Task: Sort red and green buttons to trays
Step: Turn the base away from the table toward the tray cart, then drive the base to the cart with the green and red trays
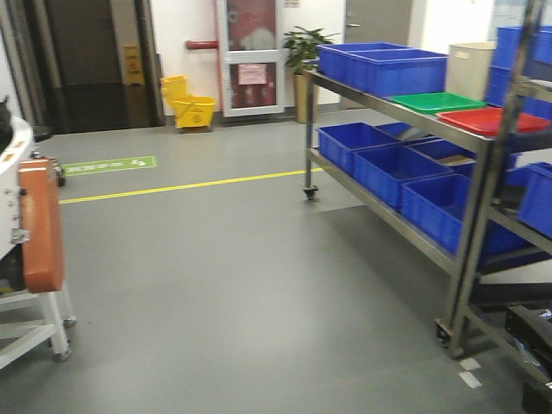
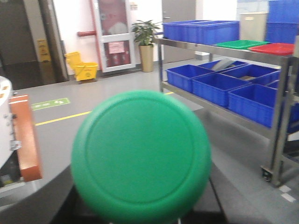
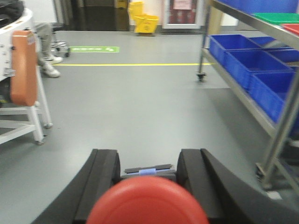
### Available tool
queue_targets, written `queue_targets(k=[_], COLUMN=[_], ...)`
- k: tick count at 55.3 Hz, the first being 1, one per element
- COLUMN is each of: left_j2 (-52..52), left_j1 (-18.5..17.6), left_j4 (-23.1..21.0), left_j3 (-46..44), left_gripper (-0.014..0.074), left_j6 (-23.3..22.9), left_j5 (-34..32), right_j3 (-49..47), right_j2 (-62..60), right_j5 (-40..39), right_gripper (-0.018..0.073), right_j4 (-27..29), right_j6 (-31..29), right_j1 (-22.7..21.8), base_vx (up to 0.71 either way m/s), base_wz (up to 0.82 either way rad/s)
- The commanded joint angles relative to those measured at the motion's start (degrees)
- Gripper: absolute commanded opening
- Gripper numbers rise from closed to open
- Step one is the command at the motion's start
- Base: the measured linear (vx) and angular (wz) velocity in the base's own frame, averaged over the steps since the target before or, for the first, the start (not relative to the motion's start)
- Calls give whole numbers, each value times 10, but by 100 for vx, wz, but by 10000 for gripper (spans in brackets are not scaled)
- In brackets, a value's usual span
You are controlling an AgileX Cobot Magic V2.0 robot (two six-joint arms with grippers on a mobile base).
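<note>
A green-capped button [image 2: 140,156] fills the left wrist view, its round cap facing the camera. My left gripper [image 2: 140,215] is shut on it, with its dark fingers mostly hidden behind the cap. In the right wrist view a red-capped button [image 3: 147,205] sits low between the black fingers [image 3: 105,175]. My right gripper [image 3: 148,169] is shut on its grey body. The green tray [image 1: 435,102] and the red tray [image 1: 492,121] lie side by side on the top shelf of a steel rack [image 1: 379,103] to the right. Only my right gripper shows in the front view.
Deep blue crates [image 1: 384,65] stand on the rack's top shelf and several more [image 1: 405,172] on the lower one. A cream tub [image 1: 470,69] stands behind the trays. A white cart with an orange pad [image 1: 39,224] is at left. A yellow mop bucket [image 1: 191,108] is far back.
</note>
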Motion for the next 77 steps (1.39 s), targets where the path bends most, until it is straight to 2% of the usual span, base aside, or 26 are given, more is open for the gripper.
queue_targets(k=[1, 39, 77], left_j2=[2, 2, 2], left_j1=[-3, -3, -3], left_j4=[0, 0, 0], left_j3=[-18, -18, -18], left_gripper=[0, 0, 0], left_j6=[-6, -6, -6], left_j5=[-50, -50, -50], right_j3=[-19, -19, -19], right_j2=[-4, -4, -4], right_j5=[-51, -50, -46], right_gripper=[-9, -9, -9], right_j4=[-6, -6, -6], right_j6=[-4, -4, -4], right_j1=[-2, -2, -2], base_vx=[14, 21, 33], base_wz=[39, 27, 7])
